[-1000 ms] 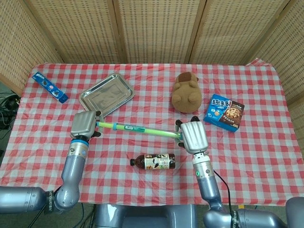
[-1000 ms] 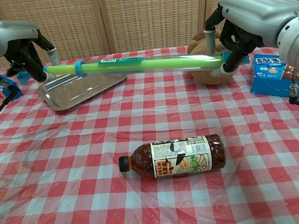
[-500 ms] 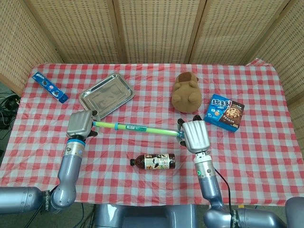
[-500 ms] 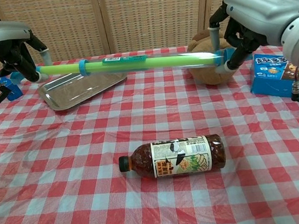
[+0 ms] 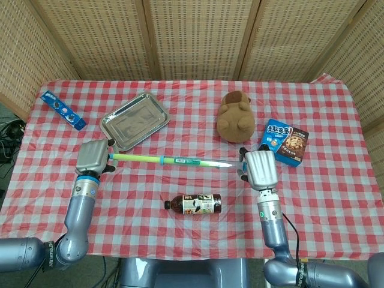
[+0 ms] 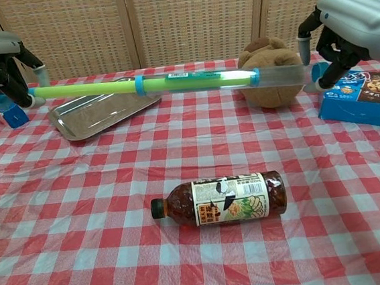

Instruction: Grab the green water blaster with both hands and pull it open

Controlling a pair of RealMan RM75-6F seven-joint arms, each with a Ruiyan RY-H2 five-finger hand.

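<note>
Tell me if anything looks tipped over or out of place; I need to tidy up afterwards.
The bottle of dark drink lies on its side on the checked tablecloth, cap still on, nothing spilled. The green water blaster is held in the air by the left hand and right hand.

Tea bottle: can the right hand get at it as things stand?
Probably not now: the right hand grips one end of the green water blaster, the left hand the other. The path to the tea bottle looks free.

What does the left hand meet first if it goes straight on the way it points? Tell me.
Probably the shallow silver metal tray. The left hand, gripping the green water blaster by its end, points toward the tray's near corner. It looks raised off the table, so it may pass over.
</note>
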